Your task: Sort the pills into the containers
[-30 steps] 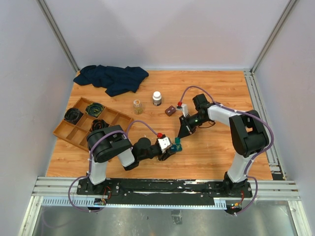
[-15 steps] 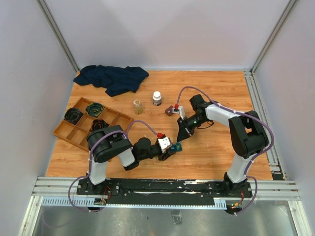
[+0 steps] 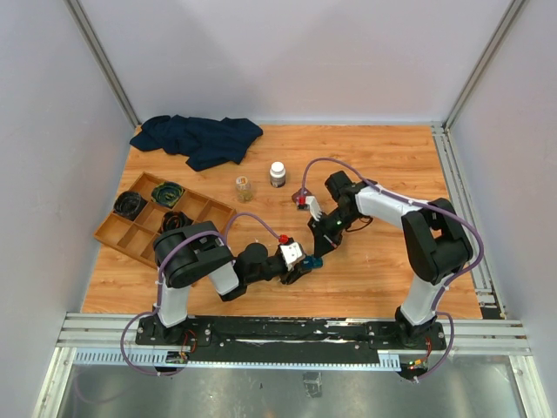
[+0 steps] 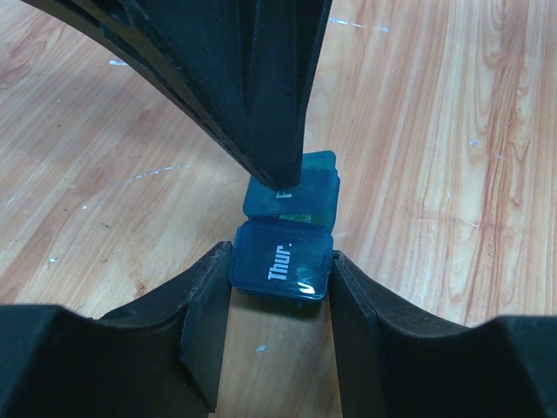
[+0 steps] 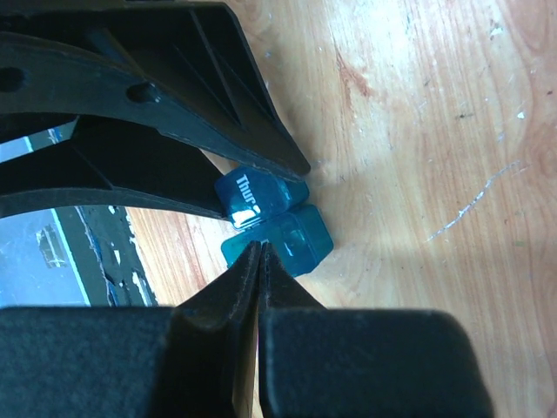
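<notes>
A small teal container [image 4: 280, 266] lies on the wooden table, its lid marked "Thur". My left gripper [image 4: 280, 277] is shut on that marked half, one finger on each side. The container's other half [image 4: 306, 193] lies hinged out beyond it. My right gripper [image 5: 259, 250] is shut, and its joined tips press down on that other half [image 5: 296, 239]. From above, the container [image 3: 314, 260] sits between the left gripper [image 3: 305, 264] and the right gripper [image 3: 317, 251]. I cannot make out any pills.
A white-capped bottle [image 3: 278, 174] and a small glass jar [image 3: 244, 188] stand behind the arms. A wooden compartment tray [image 3: 130, 235] with dark coiled items sits at the left. A dark blue cloth [image 3: 198, 139] lies at the back left.
The right arm's wrist has swung left and towards the front, while its tips stay at the container. The left arm and the container have not moved.
</notes>
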{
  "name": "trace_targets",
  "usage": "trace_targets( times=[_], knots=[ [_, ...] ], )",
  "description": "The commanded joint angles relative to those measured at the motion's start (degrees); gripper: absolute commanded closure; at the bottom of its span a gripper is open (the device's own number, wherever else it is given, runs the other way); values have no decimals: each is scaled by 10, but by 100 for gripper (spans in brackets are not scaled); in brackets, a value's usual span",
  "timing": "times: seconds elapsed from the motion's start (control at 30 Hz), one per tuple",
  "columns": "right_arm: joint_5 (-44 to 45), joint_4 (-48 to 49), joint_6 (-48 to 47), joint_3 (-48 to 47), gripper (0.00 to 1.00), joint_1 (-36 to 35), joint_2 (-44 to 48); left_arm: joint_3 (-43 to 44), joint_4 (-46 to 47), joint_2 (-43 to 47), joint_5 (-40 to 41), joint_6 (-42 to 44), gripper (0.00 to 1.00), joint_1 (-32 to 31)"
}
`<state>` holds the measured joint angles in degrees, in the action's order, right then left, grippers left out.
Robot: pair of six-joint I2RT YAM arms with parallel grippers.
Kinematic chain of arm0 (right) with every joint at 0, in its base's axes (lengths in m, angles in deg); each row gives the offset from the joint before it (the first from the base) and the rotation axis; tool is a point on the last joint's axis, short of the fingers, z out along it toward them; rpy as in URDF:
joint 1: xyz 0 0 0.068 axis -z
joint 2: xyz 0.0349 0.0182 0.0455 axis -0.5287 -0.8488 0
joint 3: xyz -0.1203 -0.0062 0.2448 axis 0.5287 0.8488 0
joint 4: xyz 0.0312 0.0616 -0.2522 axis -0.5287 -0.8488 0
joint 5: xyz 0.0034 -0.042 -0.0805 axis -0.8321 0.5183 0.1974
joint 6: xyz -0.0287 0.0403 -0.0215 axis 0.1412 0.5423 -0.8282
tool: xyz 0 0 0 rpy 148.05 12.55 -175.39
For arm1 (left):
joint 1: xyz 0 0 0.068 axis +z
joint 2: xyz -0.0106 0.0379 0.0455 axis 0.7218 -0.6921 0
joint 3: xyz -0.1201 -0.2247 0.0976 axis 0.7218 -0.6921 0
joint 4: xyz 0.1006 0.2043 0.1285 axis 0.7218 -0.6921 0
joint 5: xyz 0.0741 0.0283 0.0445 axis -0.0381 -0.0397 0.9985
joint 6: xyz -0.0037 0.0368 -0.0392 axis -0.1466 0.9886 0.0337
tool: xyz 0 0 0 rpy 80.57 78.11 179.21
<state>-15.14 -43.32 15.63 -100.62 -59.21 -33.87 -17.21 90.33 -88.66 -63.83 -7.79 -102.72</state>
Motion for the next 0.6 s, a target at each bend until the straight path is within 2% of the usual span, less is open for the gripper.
trace_targets(
  times=[0.0,0.57],
  knots=[
    [56,-35,-22,-21,100,-17,6,4,-5,1,9,8,92,-7],
    [119,-43,-30,-27,99,-61,-13,3,1,3,34,9,92,-9]
  ],
)
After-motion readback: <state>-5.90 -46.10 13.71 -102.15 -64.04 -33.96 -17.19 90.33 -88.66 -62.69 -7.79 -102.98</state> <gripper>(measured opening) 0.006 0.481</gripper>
